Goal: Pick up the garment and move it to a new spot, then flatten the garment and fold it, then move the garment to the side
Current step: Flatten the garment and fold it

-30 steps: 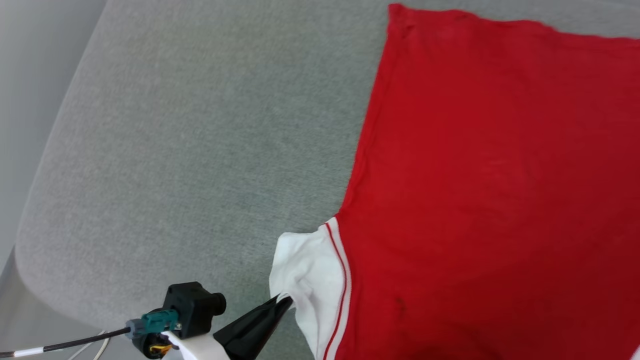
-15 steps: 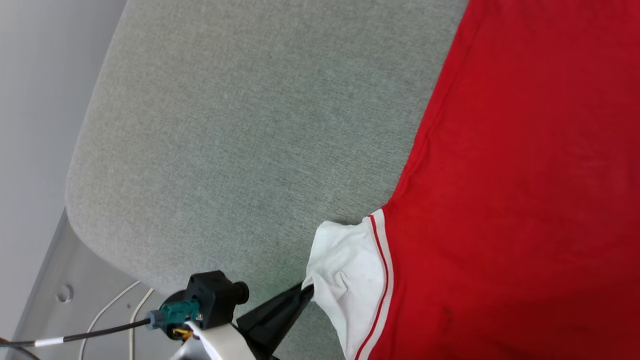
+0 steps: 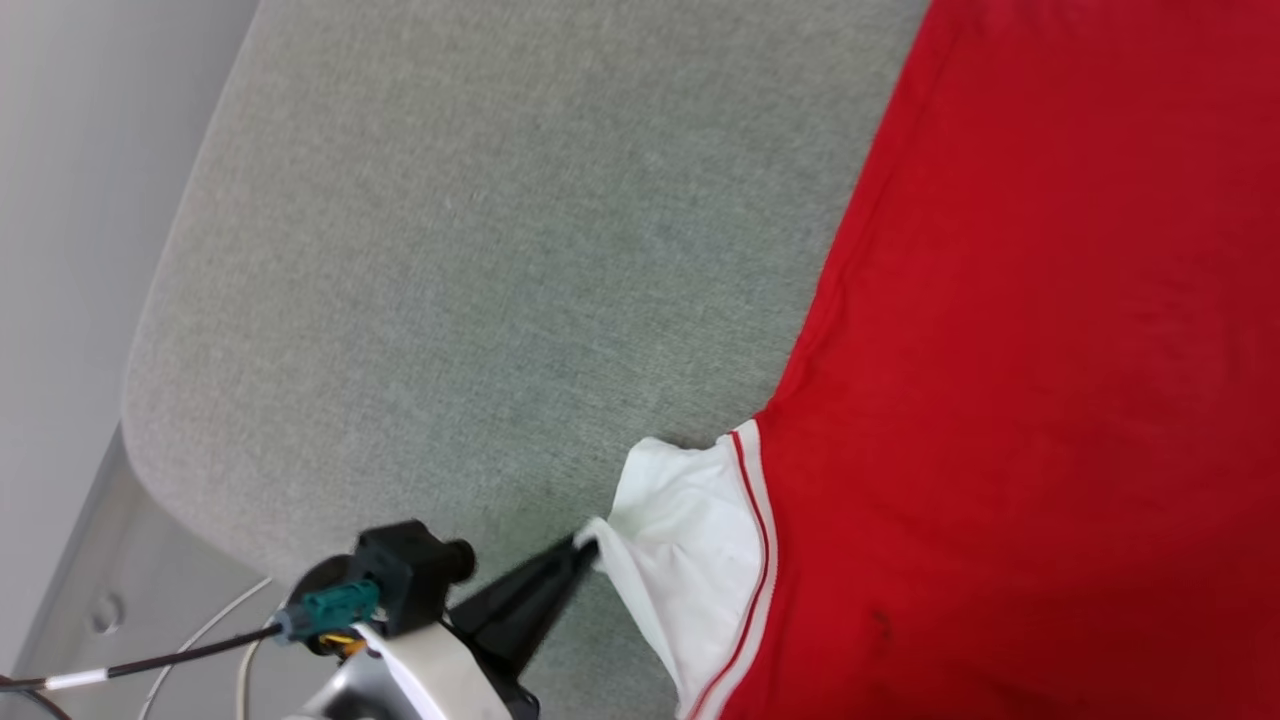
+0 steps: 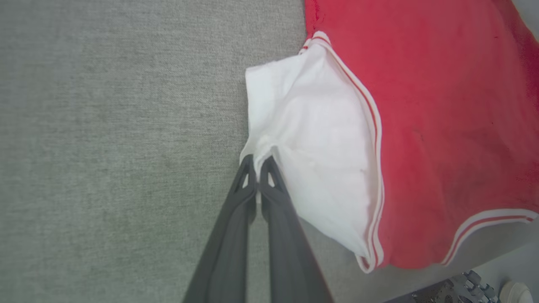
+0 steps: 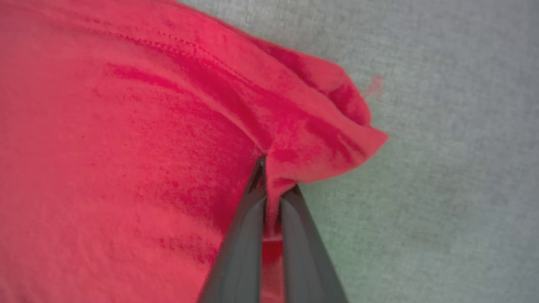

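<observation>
Grey cushion [image 3: 450, 250] under garment [image 3: 1000, 350], sleeve [image 4: 311, 139] between left fingers [image 4: 238, 219]

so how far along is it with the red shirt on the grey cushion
Done: the red jersey-style T-shirt lies spread mostly flat on the grey fabric cushion. In hand: the left gripper is shut on the edge of its white sleeve, the right gripper on a red corner. Left: no fold shows yet, nor the move aside.

left gripper [image 3: 588, 547] pinching garment [image 3: 1020, 380] sleeve
</observation>
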Robot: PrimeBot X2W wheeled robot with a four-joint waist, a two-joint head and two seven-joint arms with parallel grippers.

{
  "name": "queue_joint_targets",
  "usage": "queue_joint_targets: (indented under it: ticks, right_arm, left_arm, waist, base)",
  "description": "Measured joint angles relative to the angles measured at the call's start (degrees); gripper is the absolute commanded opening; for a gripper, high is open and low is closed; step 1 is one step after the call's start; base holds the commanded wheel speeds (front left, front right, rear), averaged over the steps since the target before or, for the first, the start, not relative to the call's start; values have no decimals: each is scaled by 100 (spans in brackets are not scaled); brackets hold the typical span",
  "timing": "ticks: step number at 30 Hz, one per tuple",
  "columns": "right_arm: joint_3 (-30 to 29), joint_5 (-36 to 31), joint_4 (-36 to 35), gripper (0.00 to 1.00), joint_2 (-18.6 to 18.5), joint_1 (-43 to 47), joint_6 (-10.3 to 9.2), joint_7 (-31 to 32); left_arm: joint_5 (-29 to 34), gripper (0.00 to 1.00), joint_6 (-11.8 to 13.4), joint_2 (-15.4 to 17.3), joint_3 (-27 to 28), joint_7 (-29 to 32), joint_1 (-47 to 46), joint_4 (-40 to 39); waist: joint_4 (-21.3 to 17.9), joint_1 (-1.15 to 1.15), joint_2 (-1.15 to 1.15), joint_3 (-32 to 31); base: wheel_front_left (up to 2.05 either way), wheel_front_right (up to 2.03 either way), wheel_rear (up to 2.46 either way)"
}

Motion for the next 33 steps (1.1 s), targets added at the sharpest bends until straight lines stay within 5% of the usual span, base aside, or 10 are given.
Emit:
queue_joint_targets:
  ticks: [12, 22, 33]
  right_arm:
    - [613, 875, -164, 0, 7, 1728, 0, -627]
    - [471, 1562, -801, 0, 520, 3939, 0, -1263]
    - [211, 1725, -1182, 0, 1022, 5610, 0, -1614]
  left_arm:
    - [-135, 0, 405, 355, 194, 131, 383, 73]
    - [-509, 0, 589, 546, 325, 65, 993, 231]
    - [-537, 0, 703, 624, 392, -62, 1212, 287]
  waist:
    - [-762, 0, 0, -972]
    - [-1617, -1, 0, -2216]
    - [-2152, -2, 0, -2826]
  base:
    - [0, 0, 0]
    - [0, 0, 0]
    - [0, 0, 0]
